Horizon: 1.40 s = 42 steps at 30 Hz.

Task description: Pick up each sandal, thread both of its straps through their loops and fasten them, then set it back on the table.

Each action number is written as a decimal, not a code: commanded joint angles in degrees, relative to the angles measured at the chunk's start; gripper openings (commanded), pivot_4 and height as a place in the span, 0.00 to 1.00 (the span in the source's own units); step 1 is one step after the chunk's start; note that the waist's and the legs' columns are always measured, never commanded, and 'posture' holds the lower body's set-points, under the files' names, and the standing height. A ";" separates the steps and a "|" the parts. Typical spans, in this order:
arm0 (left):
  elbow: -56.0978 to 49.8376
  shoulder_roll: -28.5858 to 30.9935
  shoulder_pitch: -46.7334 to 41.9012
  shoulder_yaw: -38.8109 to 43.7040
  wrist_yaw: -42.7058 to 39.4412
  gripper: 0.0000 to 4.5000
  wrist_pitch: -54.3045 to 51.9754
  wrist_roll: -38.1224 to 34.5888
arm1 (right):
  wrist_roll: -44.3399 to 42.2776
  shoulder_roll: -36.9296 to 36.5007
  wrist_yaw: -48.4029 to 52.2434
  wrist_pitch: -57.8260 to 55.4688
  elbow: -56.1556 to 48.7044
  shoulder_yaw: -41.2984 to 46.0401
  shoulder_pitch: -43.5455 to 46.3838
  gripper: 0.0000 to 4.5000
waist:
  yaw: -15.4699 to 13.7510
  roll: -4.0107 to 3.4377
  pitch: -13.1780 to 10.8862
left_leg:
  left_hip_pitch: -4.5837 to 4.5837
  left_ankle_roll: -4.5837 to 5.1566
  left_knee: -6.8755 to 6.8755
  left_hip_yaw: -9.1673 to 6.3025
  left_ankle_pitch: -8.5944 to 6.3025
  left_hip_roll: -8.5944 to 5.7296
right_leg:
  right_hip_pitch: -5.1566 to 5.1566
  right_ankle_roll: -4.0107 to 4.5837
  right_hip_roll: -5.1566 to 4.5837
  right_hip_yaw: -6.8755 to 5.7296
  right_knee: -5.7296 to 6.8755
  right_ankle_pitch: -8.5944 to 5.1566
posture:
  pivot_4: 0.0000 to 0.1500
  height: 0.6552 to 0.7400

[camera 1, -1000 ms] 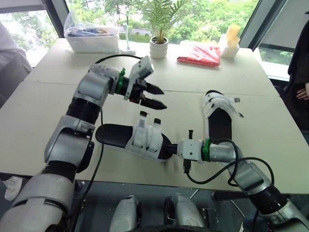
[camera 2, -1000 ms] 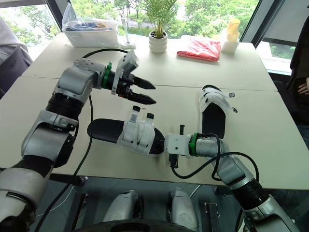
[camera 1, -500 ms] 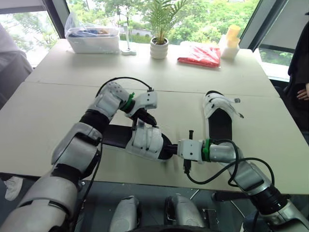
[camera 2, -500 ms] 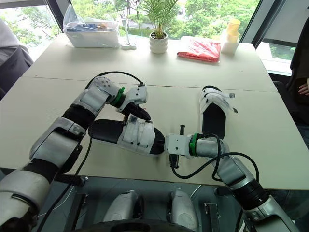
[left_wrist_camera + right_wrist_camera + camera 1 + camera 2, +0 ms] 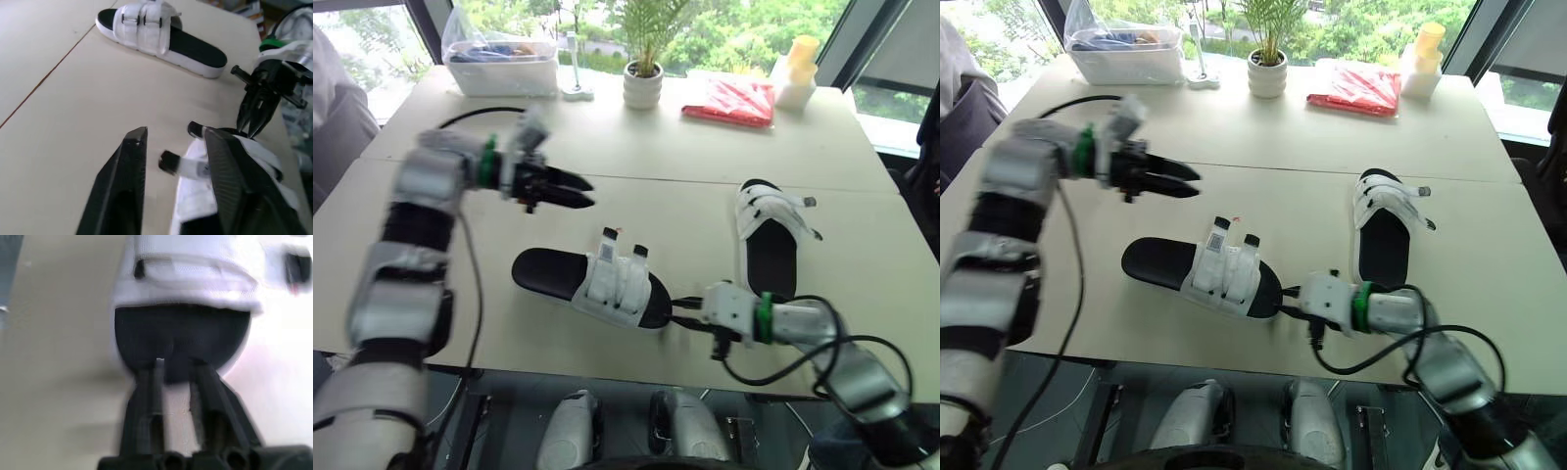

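Sandal (image 5: 597, 284) near the table's (image 5: 705, 157) front edge, straps (image 5: 609, 243) upright and loose; right gripper (image 5: 678, 313), nearly closed, seemingly braces its toe while left gripper (image 5: 587, 193) hovers partly open, empty.

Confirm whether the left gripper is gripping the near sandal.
No, the left gripper hangs open above the table, apart from the near sandal.

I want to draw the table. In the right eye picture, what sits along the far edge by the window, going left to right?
Clear plastic box → potted plant → red packet → yellow and white containers.
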<state>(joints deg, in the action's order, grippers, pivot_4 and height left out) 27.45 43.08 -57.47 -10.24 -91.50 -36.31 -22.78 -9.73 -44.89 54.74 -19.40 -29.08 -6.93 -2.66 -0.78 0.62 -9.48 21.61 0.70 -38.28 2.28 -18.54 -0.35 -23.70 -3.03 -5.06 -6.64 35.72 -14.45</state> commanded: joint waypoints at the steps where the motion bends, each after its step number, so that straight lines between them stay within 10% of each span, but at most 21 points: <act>1: -11.04 4.05 3.30 -0.33 -1.00 0.83 -8.38 -11.13 | -12.08 -2.90 2.79 -7.34 -10.19 10.17 -3.36 0.63 | -0.19 -0.12 -0.41 | 0.06 0.01 -0.05 -0.17 -0.01 -0.06 | 0.05 -0.01 -0.02 -0.02 -0.19 0.00 | 1.00 0.81; 5: -20.23 8.78 11.41 -1.54 -0.87 1.00 -9.92 -13.16 | -31.49 -6.14 5.29 -17.10 -17.84 27.88 -9.55 0.98 | -0.22 -0.57 -0.95 | 0.72 0.06 -0.90 -0.79 -0.05 -0.10 | 0.16 -0.36 0.03 -0.22 -0.49 0.19 | 1.00 0.81; 12: -22.04 3.96 18.61 -6.49 5.58 1.00 -3.39 -3.42 | -59.04 -12.74 0.27 -27.39 -20.31 49.64 -13.26 0.98 | -1.28 -0.80 -1.12 | 0.44 0.34 -1.00 -0.83 -0.18 -0.17 | 0.48 -0.34 -0.11 -0.20 -0.49 0.36 | 1.00 0.81; 25: -14.89 -11.64 16.02 -6.88 15.62 1.00 -4.71 1.23 | -62.63 -14.20 -8.01 -27.41 -20.72 49.12 -12.15 0.98 | -1.98 -0.83 -1.08 | 0.83 0.50 -1.64 -0.81 -0.25 -0.22 | 0.40 -0.68 -0.06 -0.21 -0.38 0.56 | 1.00 0.81; 28: -18.76 -13.40 17.09 -4.46 14.92 0.83 -11.66 -4.72 | -59.13 -14.09 -8.00 -26.68 -20.79 47.48 -12.56 1.00 | -1.78 -0.81 -1.09 | 0.83 0.72 -1.82 -0.81 -0.37 -0.22 | 0.48 -0.79 -0.08 -0.17 -0.39 0.63 | 1.00 0.81; 35: -22.95 -17.42 16.95 3.93 24.03 0.07 -22.74 -11.84 | -55.84 -11.82 -9.53 -24.23 -19.79 44.89 -11.94 1.00 | -1.50 -0.81 -1.10 | 0.85 0.45 -1.81 -0.80 -0.22 -0.22 | 0.42 -0.81 -0.08 -0.15 -0.34 0.63 | 1.00 0.81; 42: -23.97 -28.84 15.07 20.78 48.36 0.02 -25.32 -15.91 | -51.45 -11.34 -12.98 -22.48 -15.53 41.87 -7.58 1.00 | -1.69 -0.77 -1.12 | 0.83 0.42 -1.89 -0.78 -0.19 -0.23 | 0.47 -0.90 -0.06 -0.14 -0.29 0.68 | 1.00 0.81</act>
<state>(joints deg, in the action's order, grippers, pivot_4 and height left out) 6.30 16.06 -40.59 5.75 -48.98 -62.47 -36.92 -62.32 -57.05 42.90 -43.06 -45.14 35.07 -11.06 -2.47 -0.16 -10.59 22.44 1.11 -40.16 1.50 -18.73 -0.58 -23.23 -3.93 -5.11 -6.78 35.43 -13.77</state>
